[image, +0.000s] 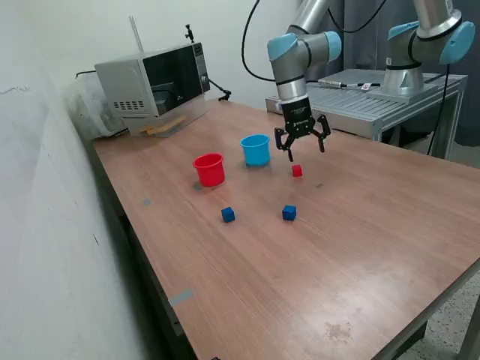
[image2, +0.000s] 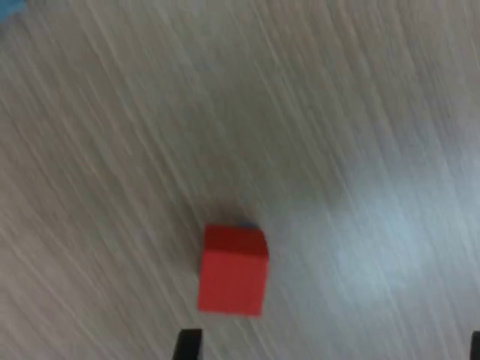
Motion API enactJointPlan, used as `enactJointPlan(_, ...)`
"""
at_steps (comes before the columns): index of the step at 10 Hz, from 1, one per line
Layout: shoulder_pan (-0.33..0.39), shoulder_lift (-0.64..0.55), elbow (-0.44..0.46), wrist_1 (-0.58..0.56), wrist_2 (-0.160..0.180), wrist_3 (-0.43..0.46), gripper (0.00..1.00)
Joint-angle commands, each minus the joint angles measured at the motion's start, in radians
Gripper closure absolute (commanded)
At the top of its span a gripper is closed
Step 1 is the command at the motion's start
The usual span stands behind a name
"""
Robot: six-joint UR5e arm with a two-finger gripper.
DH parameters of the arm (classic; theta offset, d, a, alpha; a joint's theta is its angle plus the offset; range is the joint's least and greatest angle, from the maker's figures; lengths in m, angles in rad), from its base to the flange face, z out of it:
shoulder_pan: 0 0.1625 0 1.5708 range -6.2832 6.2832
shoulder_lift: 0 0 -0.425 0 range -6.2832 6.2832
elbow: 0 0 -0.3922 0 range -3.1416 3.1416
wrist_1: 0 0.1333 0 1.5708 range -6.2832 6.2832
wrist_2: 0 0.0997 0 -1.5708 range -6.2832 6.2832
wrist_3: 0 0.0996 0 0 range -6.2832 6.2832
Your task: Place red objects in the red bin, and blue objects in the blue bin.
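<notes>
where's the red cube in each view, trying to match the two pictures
Exterior view: the red cube sits on the wooden table, just below the open hand, to the exterior view's right of the blue cup.
Wrist view: the red cube lies alone on the wood, close to the dark fingertips at the picture's edge.
Shared landmark: the streaky wood grain around the cube.

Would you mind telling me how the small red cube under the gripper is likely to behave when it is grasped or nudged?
The red cube rests on a flat face, so it would probably slide, not roll. Its crisp edges suggest that it is rigid. It looks tiny beside the red cup, so it is probably light and easily knocked by the open gripper.
</notes>
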Motion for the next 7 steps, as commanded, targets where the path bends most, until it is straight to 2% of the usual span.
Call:
enactJointPlan(1,-0.001,0.04,-0.013,-0.018,-0.067,0.024,0.0)
enactJointPlan(2,-0.001,0.051,-0.018,-0.032,-0.091,0.04,0.0)
enactJointPlan(3,0.002,0.06,-0.018,-0.047,-0.099,0.05,0.0)
enactJointPlan(7,0.012,0.091,-0.049,-0.058,-0.094,0.101,0.0)
